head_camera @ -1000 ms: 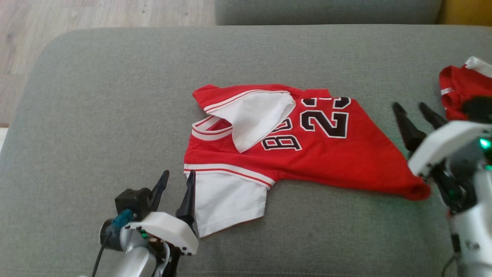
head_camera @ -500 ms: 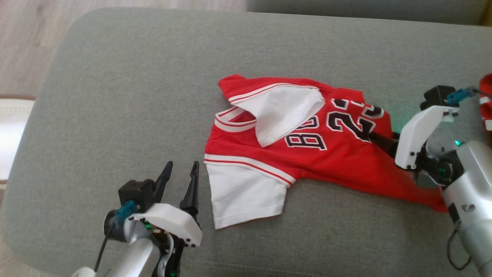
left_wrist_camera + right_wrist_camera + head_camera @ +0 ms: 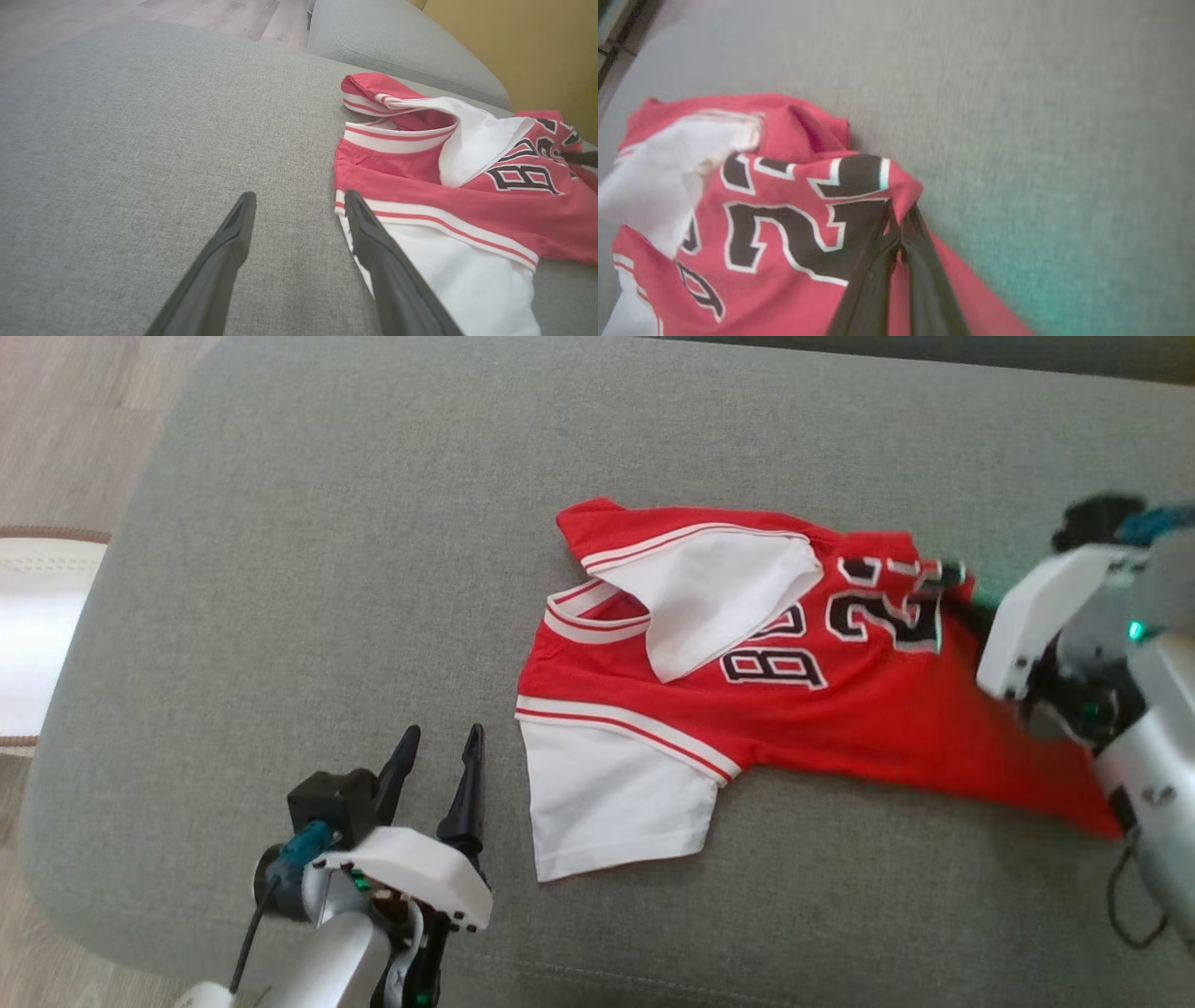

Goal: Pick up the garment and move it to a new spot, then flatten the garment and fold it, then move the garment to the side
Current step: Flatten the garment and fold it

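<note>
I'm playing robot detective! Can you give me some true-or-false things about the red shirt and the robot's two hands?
1. The right gripper is pinched shut on the red and white fabric jersey with black numbers. True.
2. The left gripper is holding the jersey's white sleeve. False: it is open beside the sleeve, gripping nothing.
3. The jersey lies on a grey fabric sofa cushion. True.
4. The jersey is neatly folded. False: it lies rumpled, one white sleeve flopped over its front.
</note>
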